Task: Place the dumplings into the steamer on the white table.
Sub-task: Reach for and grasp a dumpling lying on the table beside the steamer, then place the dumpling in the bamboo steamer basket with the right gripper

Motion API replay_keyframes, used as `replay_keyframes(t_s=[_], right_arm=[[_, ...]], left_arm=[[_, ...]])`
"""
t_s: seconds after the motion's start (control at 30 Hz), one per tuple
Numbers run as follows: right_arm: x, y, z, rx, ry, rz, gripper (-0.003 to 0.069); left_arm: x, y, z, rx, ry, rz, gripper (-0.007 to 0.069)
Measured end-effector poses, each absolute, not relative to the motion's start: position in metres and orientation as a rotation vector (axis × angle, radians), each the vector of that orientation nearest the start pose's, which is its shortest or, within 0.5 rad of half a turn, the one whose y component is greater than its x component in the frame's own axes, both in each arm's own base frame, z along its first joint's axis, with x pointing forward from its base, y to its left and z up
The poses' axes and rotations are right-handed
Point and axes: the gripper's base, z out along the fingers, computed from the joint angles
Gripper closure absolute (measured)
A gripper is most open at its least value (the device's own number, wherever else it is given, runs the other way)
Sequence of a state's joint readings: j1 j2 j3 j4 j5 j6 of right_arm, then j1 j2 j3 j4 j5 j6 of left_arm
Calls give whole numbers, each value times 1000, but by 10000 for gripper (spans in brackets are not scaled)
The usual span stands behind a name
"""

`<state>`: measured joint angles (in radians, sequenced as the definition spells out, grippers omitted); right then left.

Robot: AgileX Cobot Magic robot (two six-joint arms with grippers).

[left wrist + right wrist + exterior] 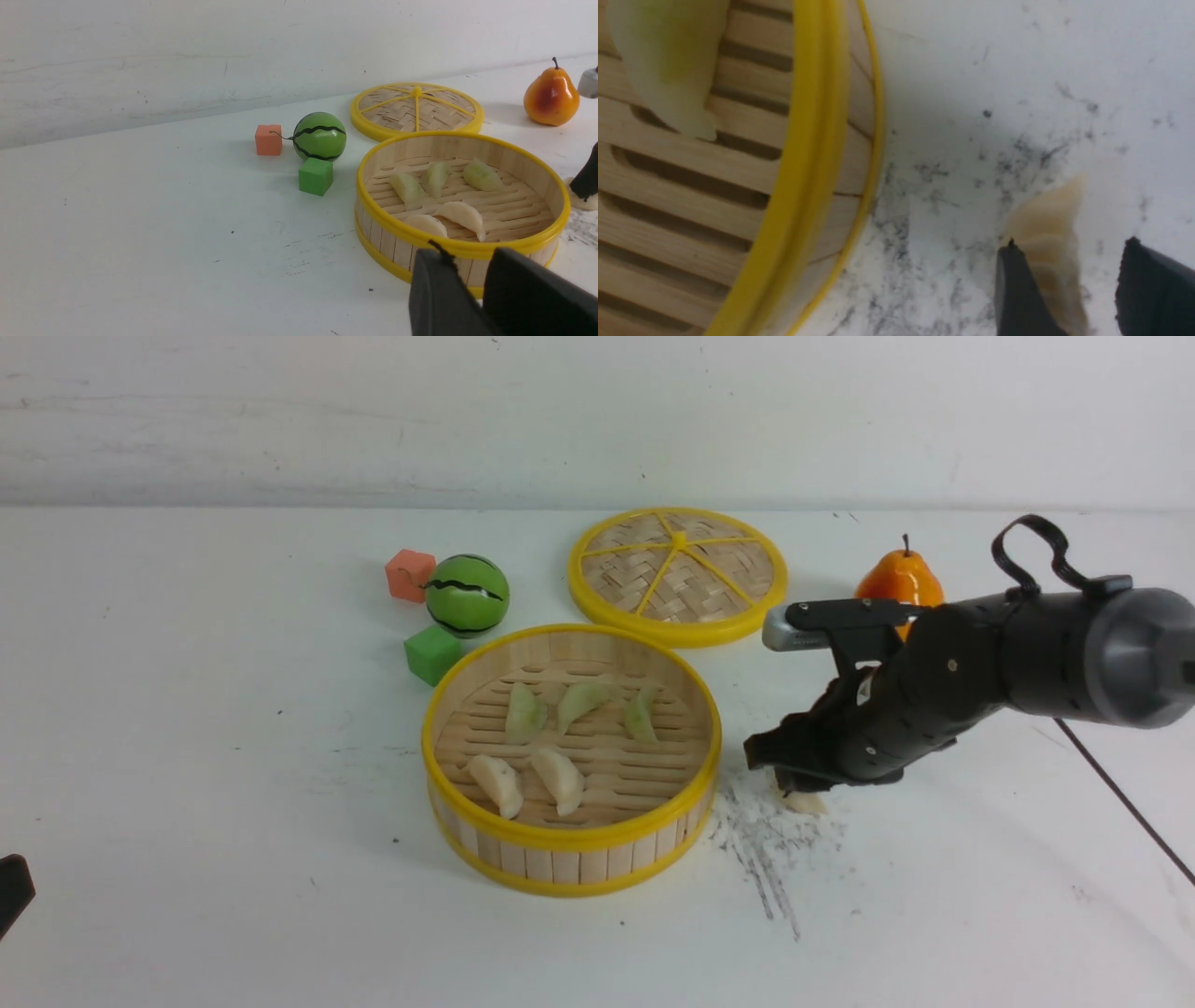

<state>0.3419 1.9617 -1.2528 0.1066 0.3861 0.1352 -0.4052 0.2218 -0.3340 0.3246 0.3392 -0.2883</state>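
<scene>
Black right gripper (pixel 789 791) astride cream dumpling (pixel 1045 233)

A: Even, bright light falls on the tabletop (pixel 187 728); the shadows under the steamer (pixel 571 859) and beside the pear (pixel 551 95) are soft and faint.

B: No glare shows. The front view is slightly hazy; the right wrist view is blurred, the yellow rim smeared and the near pincer fingers (pixel 1020 294) out of focus.

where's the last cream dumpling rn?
Front view: the last cream dumpling lies on the white table just right of the steamer, on the grey scuff patch, under the right gripper, whose open fingers straddle it.
</scene>
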Motion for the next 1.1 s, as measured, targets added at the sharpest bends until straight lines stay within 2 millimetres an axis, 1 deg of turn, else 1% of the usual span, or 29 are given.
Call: replay_keyframes(t_s=[0.03,0.07,0.17,0.27,0.33,0.43,0.5,0.53,0.57,0.67,0.7,0.73,0.77,0.8,0.83,0.87,0.9,0.97,1.03,1.07,1.1], right_arm=[[384,141,161,-161,2601,263,385],[383,143,158,-171,2608,260,425],[383,143,158,-189,2605,252,476],[382,142,161,-213,2607,236,475],[380,140,170,-226,2596,226,475],[378,139,190,-229,2562,234,475],[377,143,227,-230,2478,267,475],[377,146,238,-236,2452,280,475],[376,154,258,-250,2404,307,475],[371,181,291,-308,2333,383,475],[368,193,296,-334,2325,412,475],[366,201,295,-353,2327,424,475],[364,215,295,-387,2324,449,475],[362,227,289,-416,2333,460,475],[360,238,281,-439,2350,477,475],[360,243,275,-449,2364,479,475],[361,250,259,-454,2402,477,475],[365,257,235,-438,2467,471,475],[369,260,212,-405,2531,460,475],[370,260,205,-399,2550,454,475],[370,260,202,-393,2557,451,475]], left_arm=[[63,-16,283,279,1674,-199,463],[63,-16,283,279,1674,-199,461],[63,-16,283,279,1674,-199,461],[63,-16,283,279,1675,-200,460],[63,-16,283,279,1675,-200,460],[63,-16,283,279,1675,-200,460],[63,-17,283,279,1670,-201,460],[63,-17,283,279,1668,-202,460],[63,-17,284,280,1662,-204,460],[63,-17,285,281,1648,-209,460],[63,-17,285,281,1646,-210,460],[63,-17,285,281,1645,-210,460],[63,-17,285,280,1646,-211,460],[63,-17,285,280,1646,-211,460],[63,-17,285,280,1646,-211,460],[63,-17,285,280,1646,-211,460],[63,-17,285,280,1646,-211,460],[63,-17,285,280,1646,-211,460],[63,-17,285,280,1646,-211,460],[63,-17,285,280,1646,-211,460],[63,-17,285,280,1646,-211,460]])
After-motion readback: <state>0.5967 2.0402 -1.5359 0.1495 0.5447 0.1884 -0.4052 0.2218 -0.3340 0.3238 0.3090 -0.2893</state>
